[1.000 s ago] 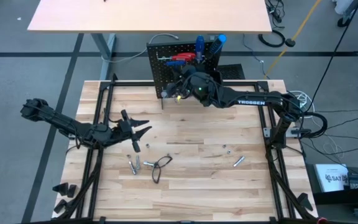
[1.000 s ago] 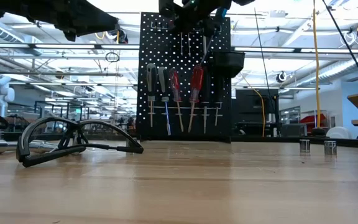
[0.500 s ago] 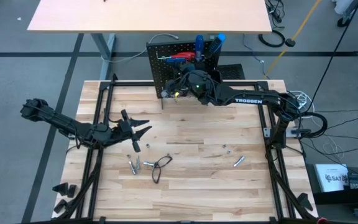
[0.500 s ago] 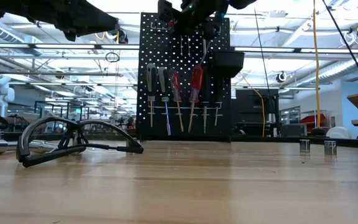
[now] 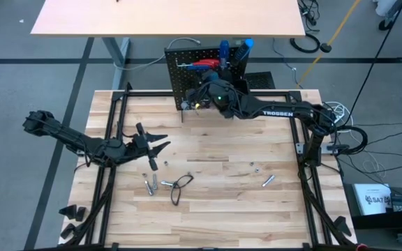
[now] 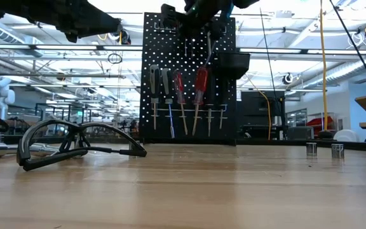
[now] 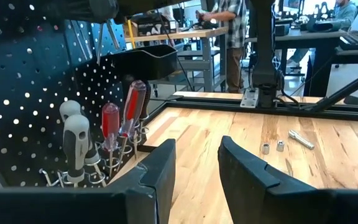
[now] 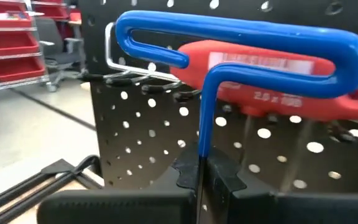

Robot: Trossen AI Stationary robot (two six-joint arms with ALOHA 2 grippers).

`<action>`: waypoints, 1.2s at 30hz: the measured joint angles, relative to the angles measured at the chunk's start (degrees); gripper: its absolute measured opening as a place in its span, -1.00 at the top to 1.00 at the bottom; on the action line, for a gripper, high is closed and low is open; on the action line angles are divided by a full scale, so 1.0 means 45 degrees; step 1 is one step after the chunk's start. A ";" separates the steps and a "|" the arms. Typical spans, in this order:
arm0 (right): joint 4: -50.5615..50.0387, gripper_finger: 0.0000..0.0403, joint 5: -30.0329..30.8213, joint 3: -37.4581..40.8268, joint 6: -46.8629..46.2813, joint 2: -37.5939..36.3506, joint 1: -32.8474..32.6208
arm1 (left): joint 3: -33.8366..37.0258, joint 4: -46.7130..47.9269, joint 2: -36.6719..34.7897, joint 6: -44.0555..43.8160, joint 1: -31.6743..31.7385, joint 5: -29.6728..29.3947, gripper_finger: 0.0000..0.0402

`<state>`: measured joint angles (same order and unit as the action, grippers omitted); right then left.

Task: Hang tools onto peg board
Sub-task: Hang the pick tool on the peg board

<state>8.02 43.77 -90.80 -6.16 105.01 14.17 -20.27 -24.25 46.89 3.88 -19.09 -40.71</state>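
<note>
Holding: right gripper (image 8: 201, 177) was clamped on the shaft of a blue T-handle hex key (image 8: 229, 46), at the top of the peg board (image 5: 187, 80).
Peg board: stood upright at the table's far edge, screwdrivers (image 6: 199, 86) hanging on it.
Left gripper (image 5: 160, 146): fingers parted, empty, well in front of the peg board.
Black-framed glasses (image 5: 179, 185): on the table, nearer than the left gripper.
</note>
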 joint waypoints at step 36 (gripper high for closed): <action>0.2727 1.00 0.0503 -0.0335 0.0545 0.1224 -0.0007 | 0.0000 0.0185 0.0003 -0.0019 0.0107 -0.0029 0.39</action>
<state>20.29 46.04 -92.31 -3.71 110.52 14.14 -20.27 -23.42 46.91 3.79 -18.61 -40.84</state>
